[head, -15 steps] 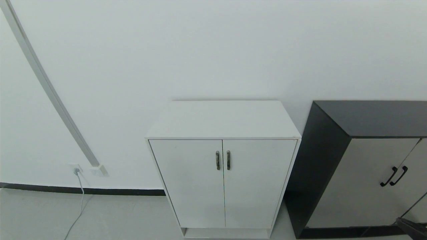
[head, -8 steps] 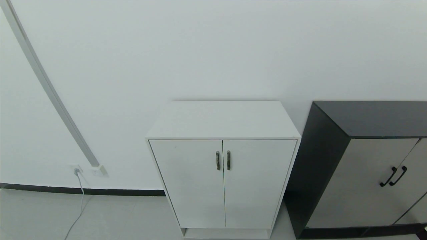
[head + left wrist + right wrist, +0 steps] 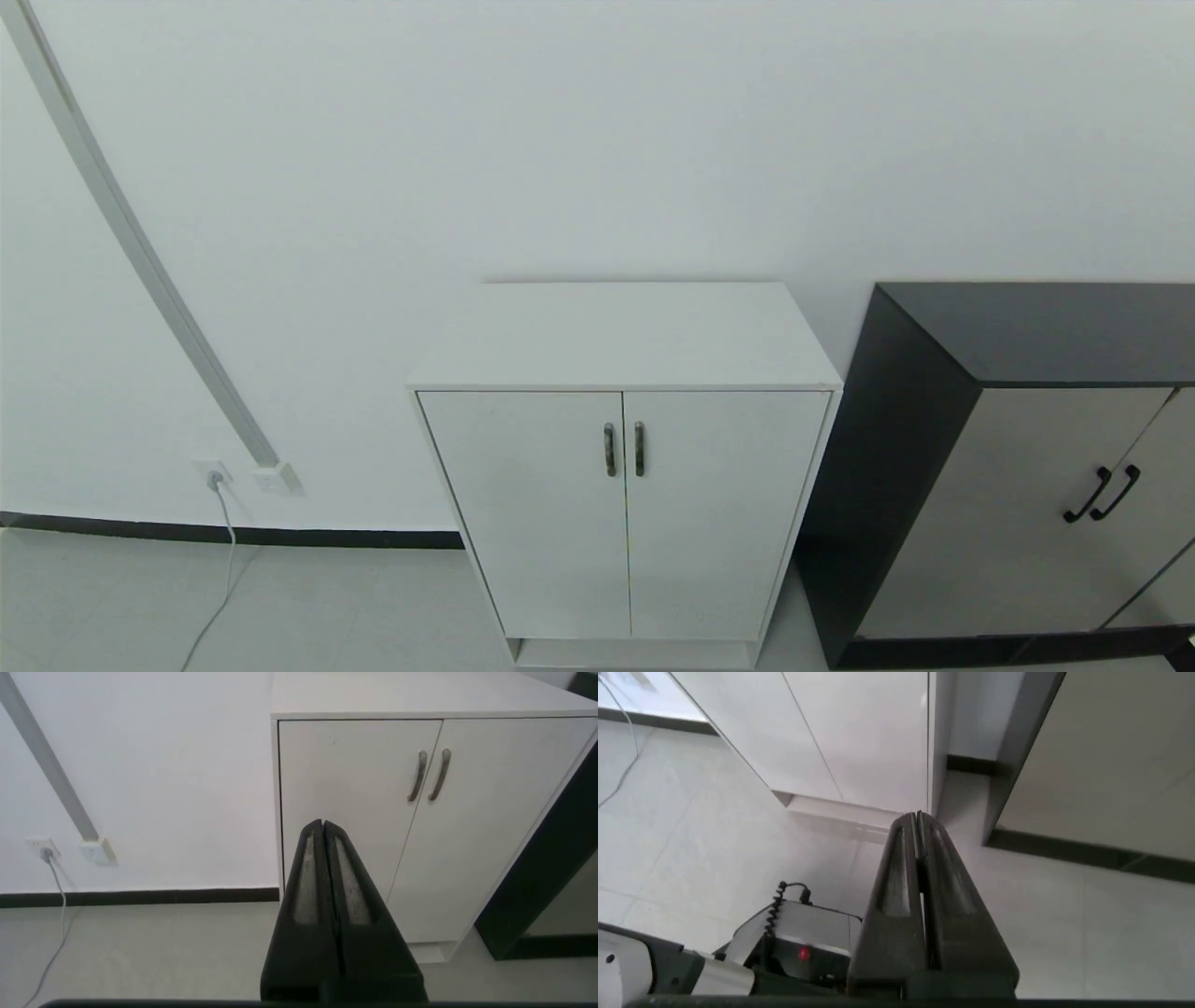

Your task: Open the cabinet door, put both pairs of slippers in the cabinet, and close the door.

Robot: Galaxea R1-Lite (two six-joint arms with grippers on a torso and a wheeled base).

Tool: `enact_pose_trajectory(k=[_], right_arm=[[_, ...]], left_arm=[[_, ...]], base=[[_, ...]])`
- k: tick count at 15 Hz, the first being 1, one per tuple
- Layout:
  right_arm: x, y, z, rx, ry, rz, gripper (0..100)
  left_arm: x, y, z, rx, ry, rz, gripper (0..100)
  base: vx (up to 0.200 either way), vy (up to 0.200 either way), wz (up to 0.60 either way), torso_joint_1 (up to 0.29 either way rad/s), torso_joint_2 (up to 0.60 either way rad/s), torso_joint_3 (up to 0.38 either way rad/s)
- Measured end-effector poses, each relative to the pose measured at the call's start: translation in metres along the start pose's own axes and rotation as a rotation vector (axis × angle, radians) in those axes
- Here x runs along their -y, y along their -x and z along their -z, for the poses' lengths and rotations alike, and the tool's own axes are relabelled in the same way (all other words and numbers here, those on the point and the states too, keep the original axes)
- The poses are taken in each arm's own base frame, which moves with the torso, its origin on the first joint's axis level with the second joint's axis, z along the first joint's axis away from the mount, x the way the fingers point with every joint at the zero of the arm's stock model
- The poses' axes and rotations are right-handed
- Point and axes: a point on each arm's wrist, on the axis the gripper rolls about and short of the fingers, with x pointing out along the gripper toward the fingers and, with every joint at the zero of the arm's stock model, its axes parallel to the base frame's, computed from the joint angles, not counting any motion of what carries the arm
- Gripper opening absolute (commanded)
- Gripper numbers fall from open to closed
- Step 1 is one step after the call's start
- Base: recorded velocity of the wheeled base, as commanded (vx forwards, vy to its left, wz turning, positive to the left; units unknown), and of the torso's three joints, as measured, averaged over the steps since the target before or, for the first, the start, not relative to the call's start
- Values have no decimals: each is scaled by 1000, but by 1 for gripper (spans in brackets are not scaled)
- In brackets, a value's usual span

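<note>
Within the last second the right gripper (image 3: 918, 819) has drawn back from the head view's lower right corner. It now sits well above the floor (image 3: 1120, 915), pointing toward the cabinet's (image 3: 624, 345) bottom right corner, fingers together. The cabinet itself has not changed. It stands against the wall (image 3: 597, 140), just beside a black cabinet (image 3: 934, 448), both doors (image 3: 719, 513) flush, handles (image 3: 624, 449) side by side. The left gripper (image 3: 323, 824) hangs well apart from the left door, fingers pressed together. We judge no handle is being approached. We cannot tell whether the slippers are already inside.
</note>
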Motion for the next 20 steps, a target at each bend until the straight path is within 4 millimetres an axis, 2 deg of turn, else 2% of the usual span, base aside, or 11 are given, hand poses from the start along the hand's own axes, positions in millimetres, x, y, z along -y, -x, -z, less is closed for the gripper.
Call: enact_pose_trajectory(k=[6,10,15,20], right_arm=[[0,3,5,-5,71,-12,0],[1,5,6,35,36,72,0],[0,18,11,208,-7,207,0],[-3,28,18,373,-8,254,0]], left_arm=[[0,0,0,0,0,0,0],[0,0,0,0,0,0,0],[0,0,0,0,0,0,0],[0,0,0,0,1,-1,0]], base=[[0,0,0,0,0,0],[0,0,0,0,0,0],[0,0,0,0,0,0],[0,0,0,0,0,0]])
